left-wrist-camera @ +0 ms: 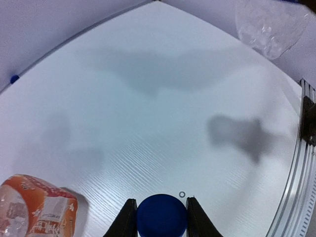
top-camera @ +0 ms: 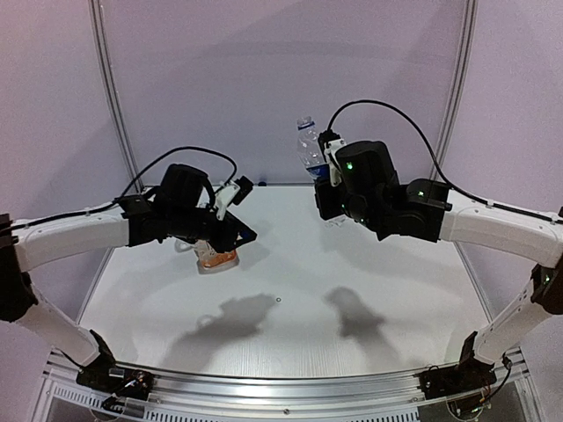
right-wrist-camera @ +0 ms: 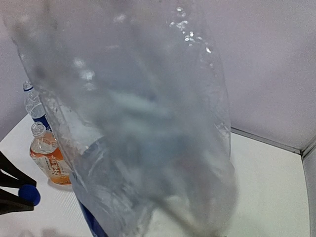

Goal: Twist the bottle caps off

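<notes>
My left gripper (left-wrist-camera: pixel 162 217) is shut on a blue bottle cap (left-wrist-camera: pixel 162 215), held clear above the table. In the top view that gripper (top-camera: pixel 245 236) hangs just above the squat orange-labelled bottle (top-camera: pixel 216 258), which stands upright with its cap off. Behind it stands a slim blue-labelled bottle (right-wrist-camera: pixel 35 107) with a blue ring round its neck (right-wrist-camera: pixel 27 87). My right gripper (top-camera: pixel 325 169) is raised at the back and shut on a second slim clear bottle (top-camera: pixel 310 149), whose neck looks bare. This bottle (right-wrist-camera: pixel 148 123) fills the right wrist view and hides the fingers.
The white table (top-camera: pixel 290 290) is bounded by walls at the back and sides and by a metal rail (top-camera: pixel 290 387) at the near edge. A tiny ring (left-wrist-camera: pixel 182 194) lies on the table. A small blue object (left-wrist-camera: pixel 14 78) sits at the table's edge by the wall.
</notes>
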You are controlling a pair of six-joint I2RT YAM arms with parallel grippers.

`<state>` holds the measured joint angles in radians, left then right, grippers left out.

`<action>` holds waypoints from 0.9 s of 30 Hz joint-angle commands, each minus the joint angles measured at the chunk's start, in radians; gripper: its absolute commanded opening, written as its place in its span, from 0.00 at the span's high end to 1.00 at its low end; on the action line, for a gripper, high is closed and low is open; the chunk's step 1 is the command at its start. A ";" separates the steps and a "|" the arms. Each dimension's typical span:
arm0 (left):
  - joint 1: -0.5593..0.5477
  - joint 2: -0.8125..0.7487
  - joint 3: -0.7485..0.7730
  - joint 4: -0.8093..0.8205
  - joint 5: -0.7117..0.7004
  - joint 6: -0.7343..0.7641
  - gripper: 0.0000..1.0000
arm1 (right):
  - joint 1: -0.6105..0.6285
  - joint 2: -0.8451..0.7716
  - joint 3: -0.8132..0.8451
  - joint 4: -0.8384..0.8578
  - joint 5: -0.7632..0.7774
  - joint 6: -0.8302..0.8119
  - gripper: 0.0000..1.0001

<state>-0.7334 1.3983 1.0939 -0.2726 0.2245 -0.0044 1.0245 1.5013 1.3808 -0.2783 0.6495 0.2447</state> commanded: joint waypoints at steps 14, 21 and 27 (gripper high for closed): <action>-0.026 0.422 0.085 -0.094 -0.082 0.076 0.75 | -0.007 -0.059 -0.053 -0.051 0.015 0.053 0.70; -0.040 0.467 0.095 -0.121 -0.135 0.082 0.67 | -0.007 -0.037 -0.032 -0.045 0.001 0.030 0.70; -0.042 0.473 0.094 -0.127 -0.147 0.092 0.54 | -0.007 -0.026 -0.026 -0.039 -0.005 0.024 0.69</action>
<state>-0.7666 1.8587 1.1767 -0.3763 0.1036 0.0757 1.0245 1.4639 1.3319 -0.3176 0.6498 0.2783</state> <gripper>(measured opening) 0.426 0.307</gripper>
